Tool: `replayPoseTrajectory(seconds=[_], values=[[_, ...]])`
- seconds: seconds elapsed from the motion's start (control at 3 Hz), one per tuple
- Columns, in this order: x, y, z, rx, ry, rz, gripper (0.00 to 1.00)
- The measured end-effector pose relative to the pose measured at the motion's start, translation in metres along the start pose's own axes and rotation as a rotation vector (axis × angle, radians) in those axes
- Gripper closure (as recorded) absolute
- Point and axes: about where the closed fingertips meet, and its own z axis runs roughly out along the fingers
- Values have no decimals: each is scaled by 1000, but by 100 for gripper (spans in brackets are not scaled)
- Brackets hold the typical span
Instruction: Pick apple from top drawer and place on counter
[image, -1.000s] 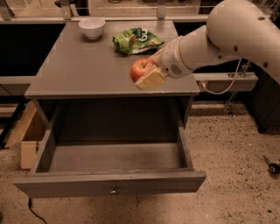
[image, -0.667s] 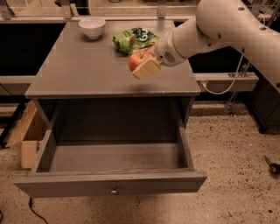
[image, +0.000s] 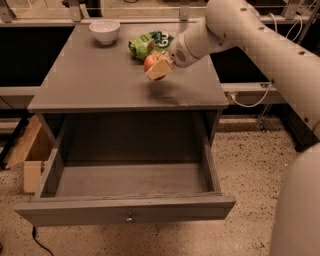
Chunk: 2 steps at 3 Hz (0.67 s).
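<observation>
The top drawer (image: 75, 212) of the grey cabinet stands pulled fully out toward the camera, its flat front panel carrying one small round metal knob (image: 130, 218) and its grey wooden bottom in plain view. Around it lies a speckled stone floor (image: 250, 165). A pale wooden box (image: 30, 155) leans beside the cabinet on one side, and a black cord (image: 37, 237) trails across the floor near the drawer's corner. Above the drawer, the counter (image: 95, 75) is a matte grey wooden top, lighter and worn along its front edge. My white arm (image: 250, 35) reaches in over its right side from the edge of the frame. My gripper (image: 155, 67) hangs over the middle-back part of the counter, its tan fingers (image: 159, 71) clamped around the apple (image: 150, 61). The red-and-yellow fruit appears to be held just off the wood, with a soft shadow on the surface beside it. Just behind the apple a green snack bag (image: 147, 44) lies on the counter, and a white bowl (image: 104, 31) sits well apart from it near the back corner. A white cable (image: 250, 102) loops along the ledge next to the cabinet. Dark recesses under a lighter shelf run across the back of the room.
</observation>
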Motion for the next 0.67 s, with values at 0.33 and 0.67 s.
replayPoseTrajectory(seconds=[0.33, 0.67], values=[[4, -14, 21, 17, 50, 69, 83], [9, -22, 35, 32, 93, 113, 60]])
